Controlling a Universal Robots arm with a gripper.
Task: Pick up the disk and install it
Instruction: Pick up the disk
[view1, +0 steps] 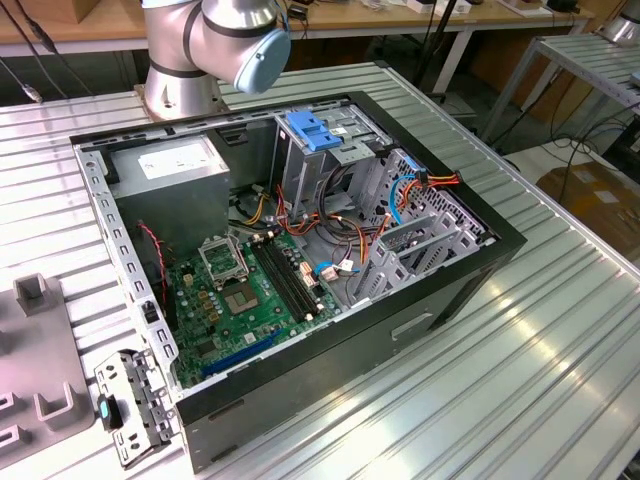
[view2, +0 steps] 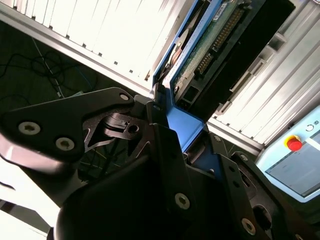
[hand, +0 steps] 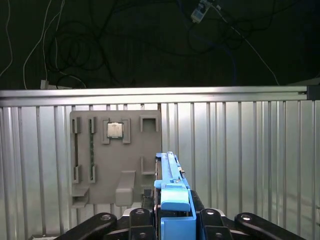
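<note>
Gripper (hand: 172, 212) clamped on the disk (hand: 170, 172), held edge-on w/ blue rail (hand: 175, 197) betw. the fingers in first wrist view; its green circuit board (view2: 215, 40) shows in second wrist view. Disk hangs over ribbed table (hand: 250, 150), by edge of grey fixture tray (hand: 100, 167) w/ CPU chip (hand: 114, 130); in exterior view, open PC case (view1: 330, 375) lies on table, arm base (view1: 180, 85) beyond it.

The big silver table (view1: 560, 380) had long ridges and shone where the light hit it. Behind its far edge stood a wooden bench (view1: 100, 30). Another metal table (view1: 590, 58) stood near. Wires (hand: 65, 55) lay on the dark floor (hand: 150, 45).
</note>
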